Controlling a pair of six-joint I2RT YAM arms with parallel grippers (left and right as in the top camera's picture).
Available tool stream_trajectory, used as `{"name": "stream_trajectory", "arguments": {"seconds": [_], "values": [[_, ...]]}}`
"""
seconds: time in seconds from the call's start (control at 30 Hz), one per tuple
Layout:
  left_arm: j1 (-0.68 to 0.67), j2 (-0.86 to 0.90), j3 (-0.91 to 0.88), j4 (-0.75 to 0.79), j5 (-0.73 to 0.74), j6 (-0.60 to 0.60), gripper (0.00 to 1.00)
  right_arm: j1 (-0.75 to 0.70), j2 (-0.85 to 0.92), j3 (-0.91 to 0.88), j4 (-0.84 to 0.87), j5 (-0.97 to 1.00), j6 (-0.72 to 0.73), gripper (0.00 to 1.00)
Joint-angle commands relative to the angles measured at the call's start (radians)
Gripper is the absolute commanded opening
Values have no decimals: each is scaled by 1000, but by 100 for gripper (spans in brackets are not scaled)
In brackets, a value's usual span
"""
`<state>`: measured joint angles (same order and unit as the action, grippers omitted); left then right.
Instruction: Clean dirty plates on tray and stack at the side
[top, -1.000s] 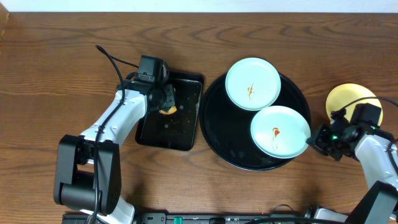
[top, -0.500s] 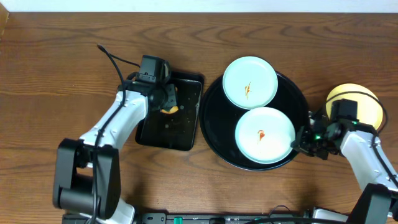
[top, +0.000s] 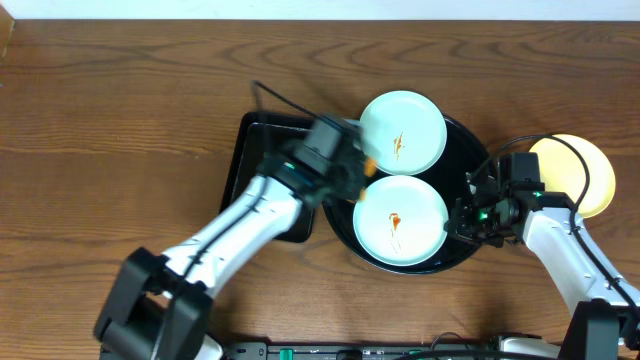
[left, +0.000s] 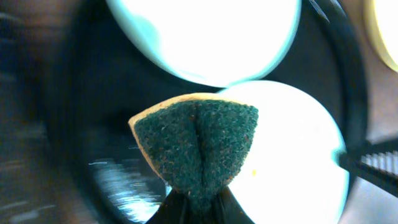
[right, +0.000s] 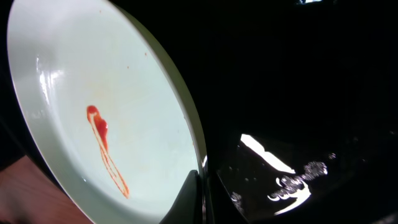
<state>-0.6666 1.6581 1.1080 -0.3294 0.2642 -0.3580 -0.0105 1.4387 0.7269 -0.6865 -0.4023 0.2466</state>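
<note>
Two pale mint plates lie on the round black tray: the far plate and the near plate, each with an orange-red smear. The yellow plate lies on the wood to the right of the tray. My left gripper is shut on a folded sponge, green side out, and holds it over the near plate's left edge. My right gripper is shut on the near plate's right rim, with one finger lying over its edge.
A rectangular black tray lies left of the round tray, partly under my left arm. Cables run from both wrists. Bare wood-grain tabletop lies to the left and at the far side.
My left arm has swung right from the rectangular tray to over the round tray, carrying the sponge. My right gripper has moved the near plate leftward, further onto the tray.
</note>
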Motion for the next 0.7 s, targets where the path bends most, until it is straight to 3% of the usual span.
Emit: {"name": "stream_trajectory", "arguments": {"seconds": [0.0, 0.17, 0.47, 0.67], "values": [[-87, 56, 9, 38, 11, -74, 10, 29, -16, 10, 6, 11, 68, 1], [-177, 135, 9, 91, 12, -138, 10, 40, -16, 10, 5, 13, 72, 1], [-262, 233, 9, 105, 4, -141, 11, 56, -16, 10, 5, 9, 75, 1], [-237, 300, 9, 97, -143, -142, 11, 56, -16, 10, 1, 9, 75, 1]]}}
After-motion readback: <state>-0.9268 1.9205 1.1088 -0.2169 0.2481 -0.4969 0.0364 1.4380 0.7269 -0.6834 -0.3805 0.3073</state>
